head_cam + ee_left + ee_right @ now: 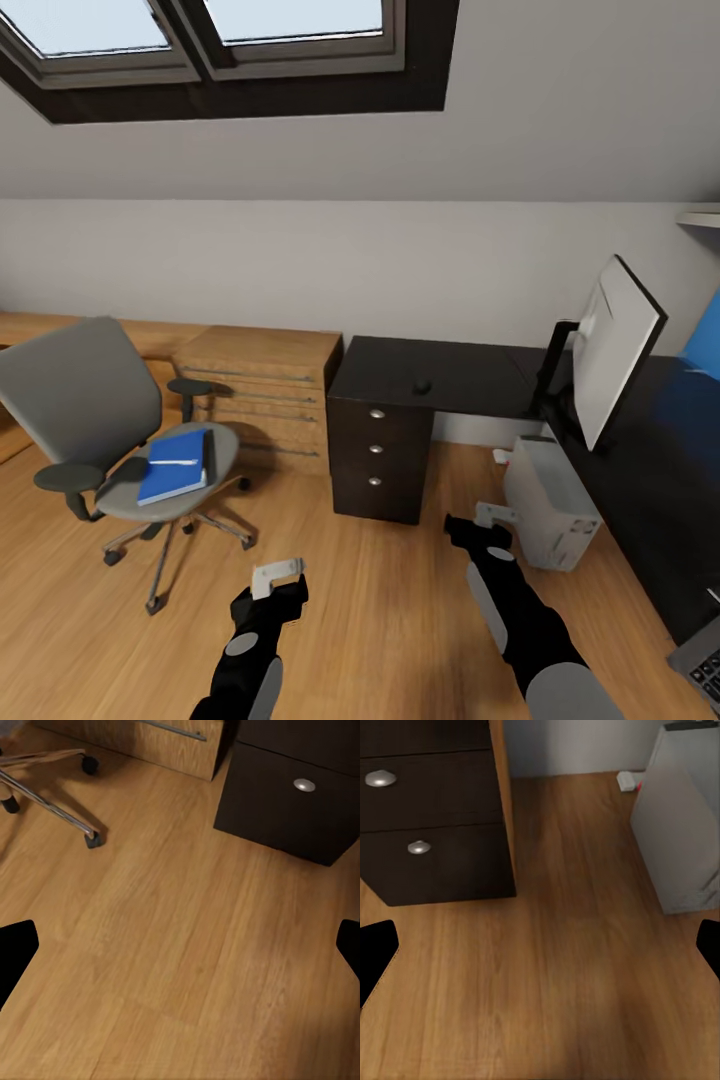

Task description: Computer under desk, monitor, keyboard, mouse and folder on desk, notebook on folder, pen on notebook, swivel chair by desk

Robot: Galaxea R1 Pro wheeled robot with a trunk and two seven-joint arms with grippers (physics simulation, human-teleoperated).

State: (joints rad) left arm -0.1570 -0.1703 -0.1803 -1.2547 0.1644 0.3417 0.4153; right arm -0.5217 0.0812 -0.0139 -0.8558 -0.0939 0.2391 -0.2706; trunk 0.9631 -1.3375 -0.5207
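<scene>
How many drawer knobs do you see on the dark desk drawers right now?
3, in a vertical column on the desk's dark drawer front: top knob, middle knob, bottom knob. None looks hidden from the head view.

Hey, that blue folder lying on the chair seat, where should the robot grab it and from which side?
Probably the front edge of the folder, approached from the open front of the swivel chair. The folder lies flat on the seat with its near edge close to the seat rim, while backrest and armrests block the other sides. The left gripper is nearer and open.
</scene>
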